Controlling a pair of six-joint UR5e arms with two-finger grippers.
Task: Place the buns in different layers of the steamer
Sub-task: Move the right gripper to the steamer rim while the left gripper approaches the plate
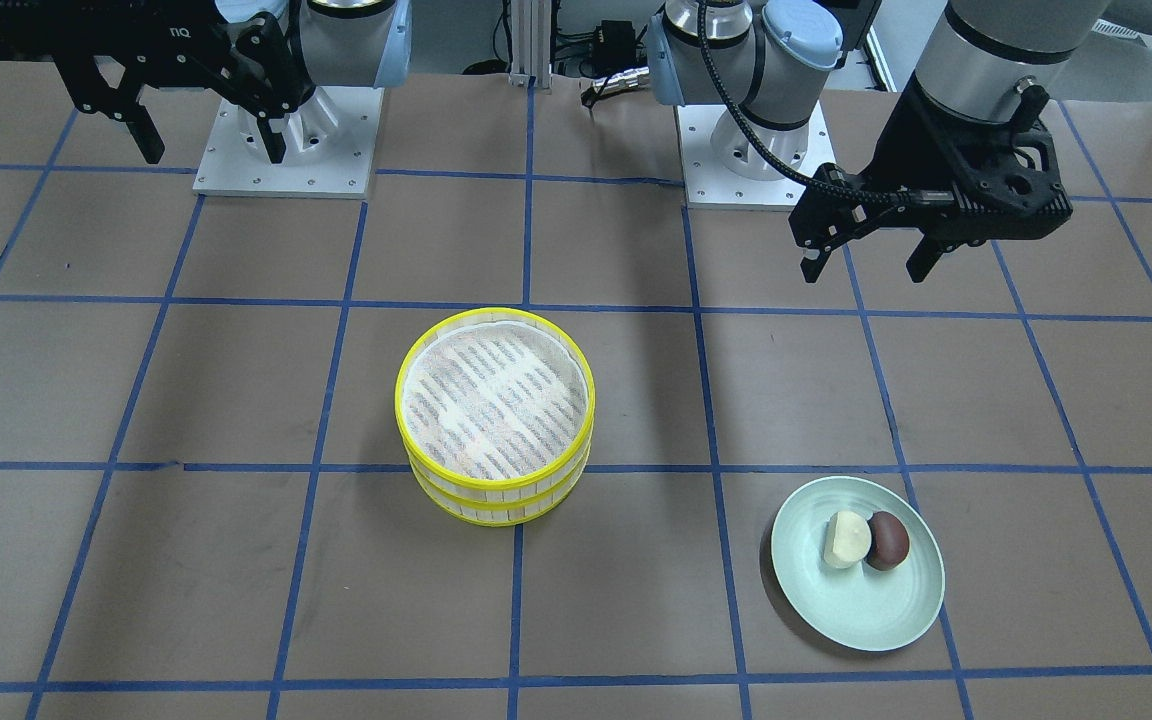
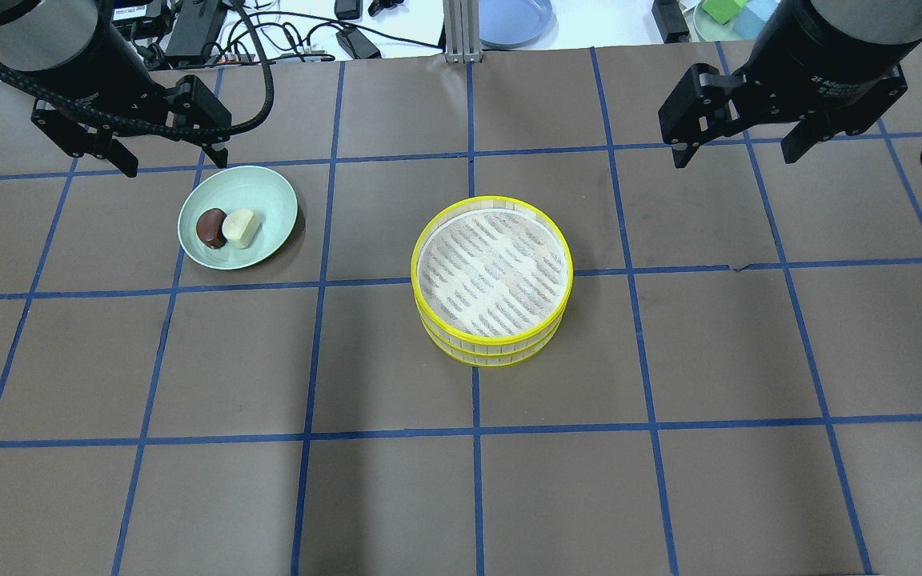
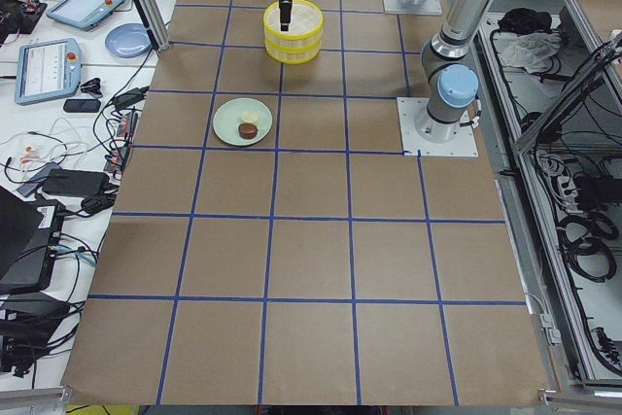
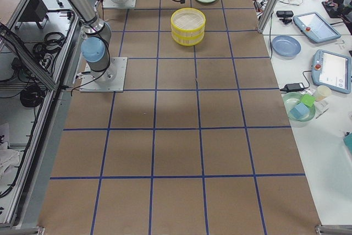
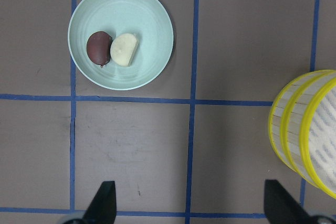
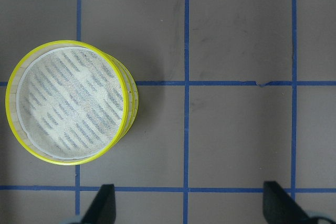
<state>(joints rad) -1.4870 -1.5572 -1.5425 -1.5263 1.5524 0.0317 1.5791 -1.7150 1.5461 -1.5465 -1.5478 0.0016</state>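
Note:
A yellow-rimmed steamer (image 2: 493,278) of two stacked layers stands mid-table; its top layer (image 1: 494,394) holds only a cloth liner. It also shows in the right wrist view (image 6: 71,109). A pale green plate (image 2: 265,192) holds a brown bun (image 2: 210,227) and a white bun (image 2: 241,228), touching each other; both show in the front view, brown bun (image 1: 888,540) and white bun (image 1: 846,540). My left gripper (image 2: 169,160) is open and empty, raised just behind the plate. My right gripper (image 2: 737,148) is open and empty, raised to the steamer's right.
Blue tape lines grid the brown table. Both arm bases (image 1: 286,140) stand at the robot's side. Off the table's far edge lie cables, a blue plate (image 2: 513,18) and a bowl of blocks (image 2: 729,12).

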